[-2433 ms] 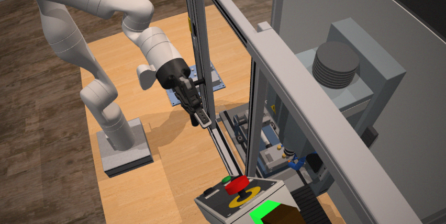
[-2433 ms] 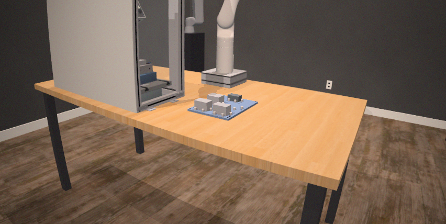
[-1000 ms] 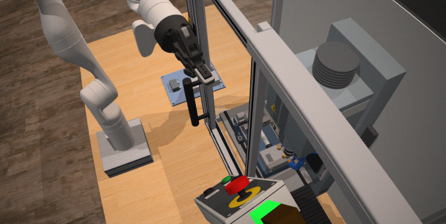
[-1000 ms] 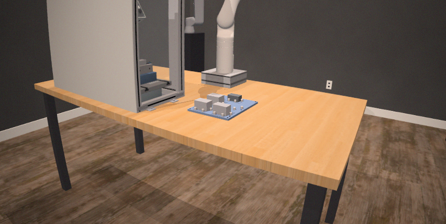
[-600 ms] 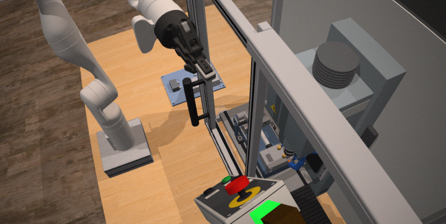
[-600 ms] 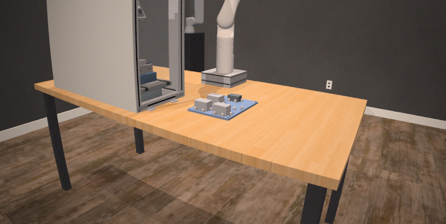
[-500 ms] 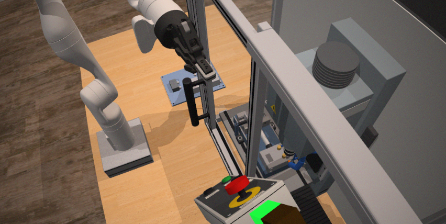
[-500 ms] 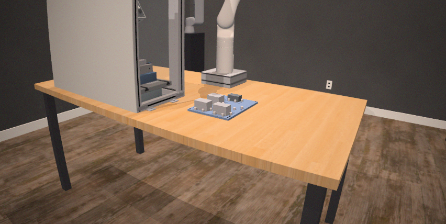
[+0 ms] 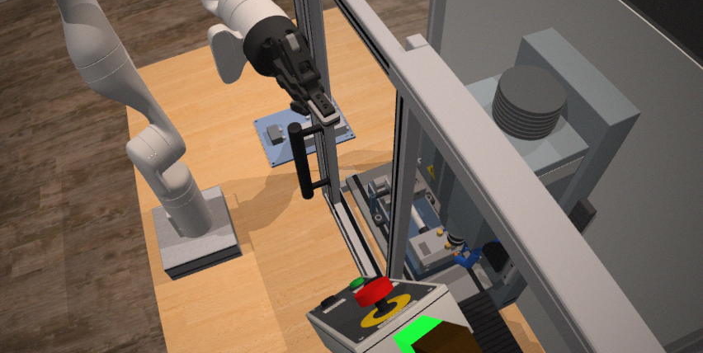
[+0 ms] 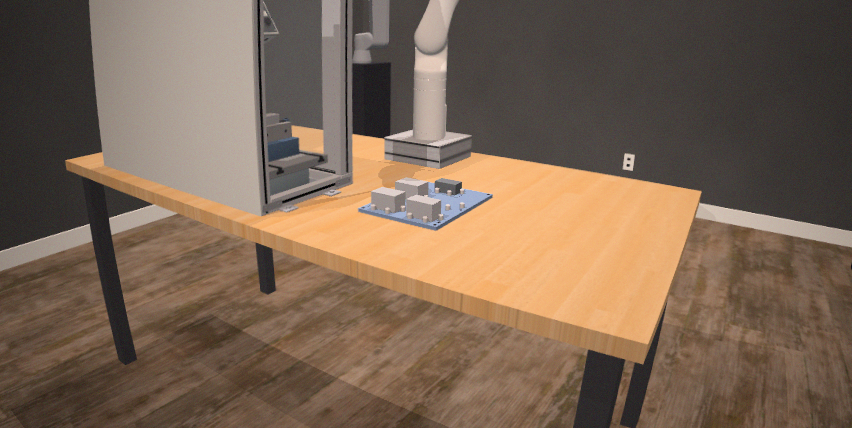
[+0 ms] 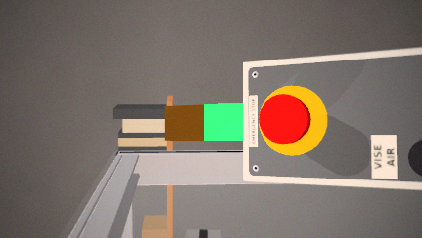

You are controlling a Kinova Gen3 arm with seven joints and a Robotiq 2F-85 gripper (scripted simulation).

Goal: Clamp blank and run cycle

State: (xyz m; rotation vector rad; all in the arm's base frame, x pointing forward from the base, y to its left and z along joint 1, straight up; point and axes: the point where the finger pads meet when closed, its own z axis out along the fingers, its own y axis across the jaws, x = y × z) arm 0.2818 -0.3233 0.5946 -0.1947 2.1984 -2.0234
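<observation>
My gripper (image 9: 330,117) is shut and empty, close above the top of the door's black handle (image 9: 300,161); contact cannot be told. Its fingers do not show in the wrist view. The dark setting master (image 9: 275,134) (image 10: 448,186) and three light blanks (image 10: 388,199) (image 10: 411,187) (image 10: 423,208) stand upright on the blue plate (image 9: 270,153) (image 10: 476,200). The vise (image 9: 435,213) is partly hidden; what lies between its jaws is unclear. VISE AIR (image 9: 330,301) (image 11: 417,158) is black, its position unclear. CYCLE START (image 9: 356,282) is green. The amber lamp section (image 11: 184,123) looks dark brown, the green section (image 11: 223,122) is bright.
The red emergency stop (image 9: 374,291) (image 11: 284,119) stands on the control column (image 9: 417,308) (image 11: 347,74) near the guard. The guard's frame posts (image 9: 404,178) rise beside the vise. A floor rail (image 9: 356,239) runs below the handle. Whether the door is fully shut is unclear.
</observation>
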